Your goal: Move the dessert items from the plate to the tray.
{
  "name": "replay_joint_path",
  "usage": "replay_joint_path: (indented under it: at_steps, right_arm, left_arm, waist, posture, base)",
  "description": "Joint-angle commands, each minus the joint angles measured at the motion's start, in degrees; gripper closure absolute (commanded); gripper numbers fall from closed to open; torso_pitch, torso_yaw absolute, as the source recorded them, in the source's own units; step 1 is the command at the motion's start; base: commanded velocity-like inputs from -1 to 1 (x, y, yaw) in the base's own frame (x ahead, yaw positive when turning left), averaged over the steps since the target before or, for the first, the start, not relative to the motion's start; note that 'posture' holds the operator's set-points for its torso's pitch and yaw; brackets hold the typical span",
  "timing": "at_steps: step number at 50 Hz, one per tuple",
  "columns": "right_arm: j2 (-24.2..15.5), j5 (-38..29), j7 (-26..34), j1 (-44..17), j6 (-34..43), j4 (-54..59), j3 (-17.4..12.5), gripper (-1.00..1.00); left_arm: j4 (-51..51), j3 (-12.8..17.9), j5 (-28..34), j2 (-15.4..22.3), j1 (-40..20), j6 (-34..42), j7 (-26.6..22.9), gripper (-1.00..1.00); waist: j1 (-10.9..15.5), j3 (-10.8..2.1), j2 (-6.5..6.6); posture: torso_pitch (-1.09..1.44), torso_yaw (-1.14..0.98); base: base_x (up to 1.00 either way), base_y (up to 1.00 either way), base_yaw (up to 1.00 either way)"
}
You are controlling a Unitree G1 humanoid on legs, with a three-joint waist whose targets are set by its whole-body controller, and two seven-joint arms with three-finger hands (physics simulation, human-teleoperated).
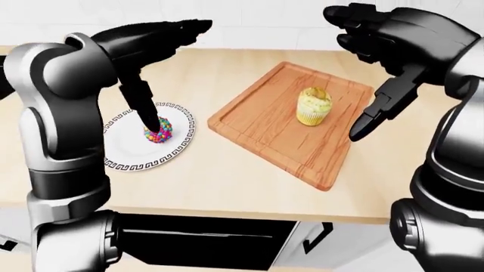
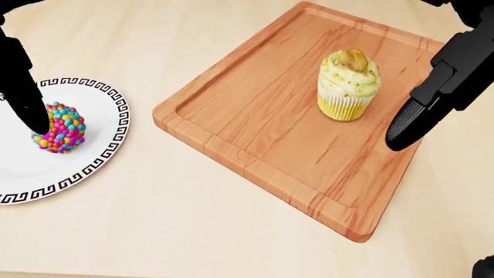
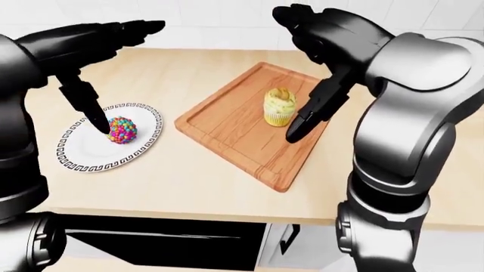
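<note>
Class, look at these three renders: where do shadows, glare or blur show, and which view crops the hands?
Head view: sharp, even light, soft shadow beside the cupcake; hands cropped to black shapes. Left-eye view: glossy highlights on the left hand. Right-eye view: no blur; glare on the right hand's arm.

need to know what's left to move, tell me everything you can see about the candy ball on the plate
The candy ball is a small round dessert covered all over in tiny glossy beads of pink, blue, yellow, orange and green. It sits upright near the middle of the white plate with a black key-pattern rim, left of the wooden tray in the head view, so it is not yet moved. One black finger of the left hand comes down against its left side; whether it presses in cannot be told.
</note>
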Motion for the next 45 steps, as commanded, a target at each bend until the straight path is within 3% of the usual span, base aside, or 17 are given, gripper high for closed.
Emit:
replay_joint_path:
  at_steps: [1,9,22,45]
  right_arm:
    - [-0.62,-0.30,-0.95,-1.54,-0.79,-1.00,-0.93,-1.00]
    - [-0.57,1.03,-2.22,-0.85,-1.24,-0.18,-1.45,-1.00]
    - [-0.90,1.67,-2.67,-0.52,-0.84,-0.62,-1.29,-1.00]
    - [-1.18,2.22,-3.02,-0.88,-0.76,-0.28,-1.20,-1.00]
  left_arm:
    - [-0.59,0.65,0.81,-0.01,-0.77,-2.45,1.91,-1.00]
    - [-2.07,0.96,2.08,-1.20,2.43,-5.32,0.28,-1.00]
    - [3.46,1.79,5.52,0.58,5.30,-14.43,5.32,-1.00]
    - [9.56,3.16,10.44,3.19,9.53,-22.06,11.38,-0.98]
  waist:
    - [-0.03,-1.61,-0.02]
    - [-0.12,-1.73,-0.01]
    - [-0.08,-1.80,0.10]
    - [-0.14,-2.23,0.53]
  posture:
    - [0.00,0.00]
    - [0.00,0.00]
    - [0.00,0.00]
    - [0.00,0.00]
  base:
    - [0.00,0.00,0.00]
    - [0.00,0.00,0.00]
    - [0.00,0.00,0.00]
    - [0.00,0.00,0.00]
